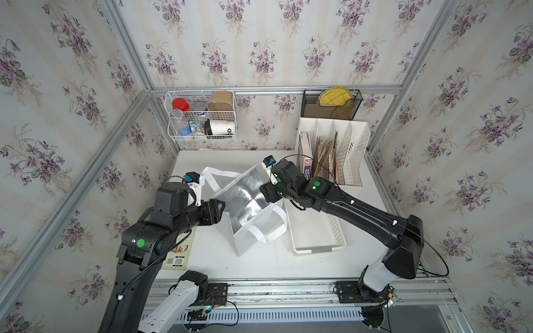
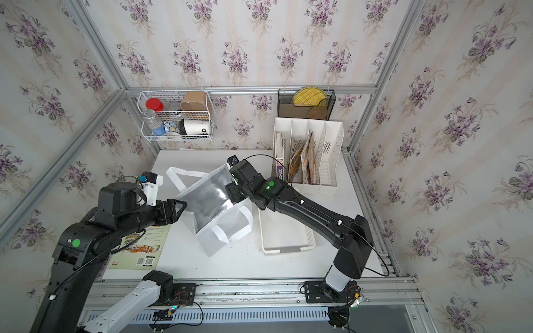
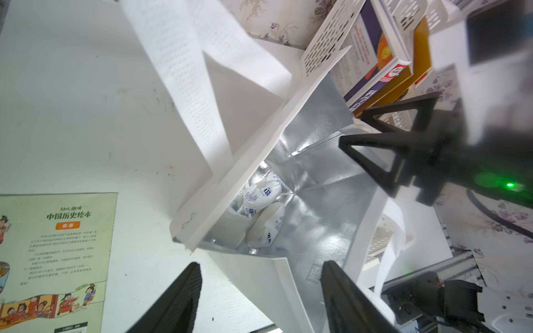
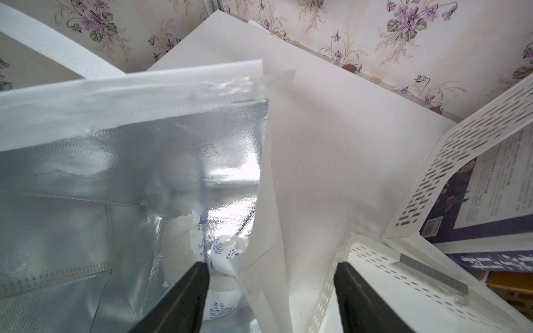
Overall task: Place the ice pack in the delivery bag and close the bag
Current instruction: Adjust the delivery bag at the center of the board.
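**Delivery bag** [image 1: 248, 207] – white fabric, silver foil lining, two strap handles [image 1: 220, 173]. It stands tilted on the counter [image 1: 259, 265] between the two arms, mouth open, in both top views.

**Ice pack** [image 3: 264, 210] – white, blue print, crumpled. It lies at the bottom of the bag against the foil and is also seen from the right wrist [image 4: 184, 239].

**Left gripper** [image 3: 262, 263] – at one corner of the bag's rim. The jaws are spread apart and grasp nothing.

**Right gripper** [image 4: 269, 263] – at the opposite rim, jaws released. One jaw is inside the mouth and one outside, and the side wall passes loosely between them.

**Perforated basket** [image 1: 317, 245] – white, just beside the bag on the right arm's side.

**Picture book** [image 2: 141, 245] – flat on the counter, partly under the left arm.

**File rack** [image 1: 346, 150] – white, at the back, holding books.
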